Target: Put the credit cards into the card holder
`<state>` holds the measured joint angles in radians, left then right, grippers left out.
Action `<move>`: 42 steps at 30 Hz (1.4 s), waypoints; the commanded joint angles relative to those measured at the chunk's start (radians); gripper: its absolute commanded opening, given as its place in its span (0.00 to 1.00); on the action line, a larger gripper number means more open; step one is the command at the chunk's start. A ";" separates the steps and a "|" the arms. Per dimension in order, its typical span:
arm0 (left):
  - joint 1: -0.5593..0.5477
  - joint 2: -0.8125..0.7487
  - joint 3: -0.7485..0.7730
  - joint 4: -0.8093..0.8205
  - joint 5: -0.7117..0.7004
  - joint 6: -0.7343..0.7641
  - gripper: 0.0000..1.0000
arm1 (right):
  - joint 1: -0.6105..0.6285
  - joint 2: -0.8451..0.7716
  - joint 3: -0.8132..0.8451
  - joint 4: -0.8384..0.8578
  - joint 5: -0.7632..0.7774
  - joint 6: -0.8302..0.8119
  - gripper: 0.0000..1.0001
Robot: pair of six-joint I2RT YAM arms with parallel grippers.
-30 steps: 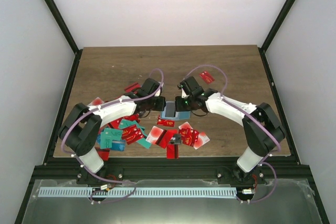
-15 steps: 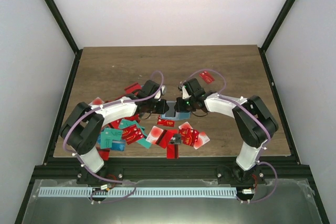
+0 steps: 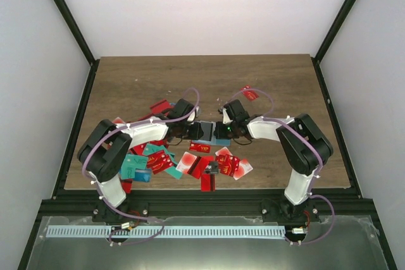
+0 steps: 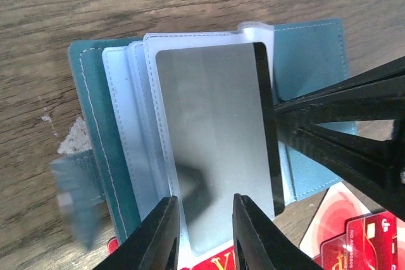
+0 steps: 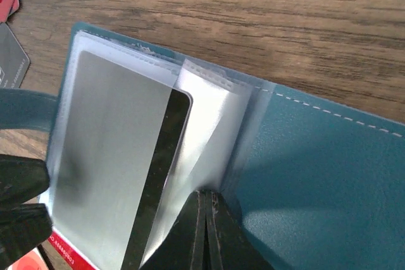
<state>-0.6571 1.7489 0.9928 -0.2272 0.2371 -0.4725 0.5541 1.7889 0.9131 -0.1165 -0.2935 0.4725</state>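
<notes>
The teal card holder [image 4: 310, 55] lies open on the wood between both grippers, its clear sleeves fanned out. A silver card with a black stripe [image 4: 215, 124] sits partway in a sleeve. My left gripper [image 4: 204, 199] stands slightly open astride the card's near edge, with a gap at each finger. My right gripper [image 5: 205, 193] is shut, its tips pressed on the sleeves by the holder's [image 5: 329, 181] fold, beside the silver card [image 5: 107, 137]. From above, the left gripper [image 3: 197, 131] and right gripper [image 3: 218, 132] meet over the holder [image 3: 220, 141]. Loose red and teal credit cards [image 3: 190, 162] lie in front.
A single red card [image 3: 250, 93] lies behind the right arm and another [image 3: 159, 105] behind the left arm. More cards [image 3: 136, 167] are heaped near the left arm's base. Black frame posts [image 3: 332, 99] border the table.
Both grippers have closed in on the holder and now cover most of it. The left jaws have parted a little. The right jaws have stayed shut.
</notes>
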 commanded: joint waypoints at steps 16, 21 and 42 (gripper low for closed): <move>-0.001 0.034 0.022 0.018 0.046 -0.016 0.47 | -0.019 0.090 -0.075 0.033 0.023 -0.002 0.01; -0.001 0.048 0.027 0.050 0.092 -0.032 0.47 | -0.019 0.085 -0.076 0.034 0.023 0.000 0.01; -0.003 -0.007 0.033 0.179 0.216 -0.069 0.47 | -0.019 -0.033 -0.026 -0.060 0.060 0.038 0.01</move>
<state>-0.6559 1.7714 1.0004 -0.1352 0.3931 -0.5247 0.5388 1.7763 0.8852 -0.0673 -0.2859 0.4961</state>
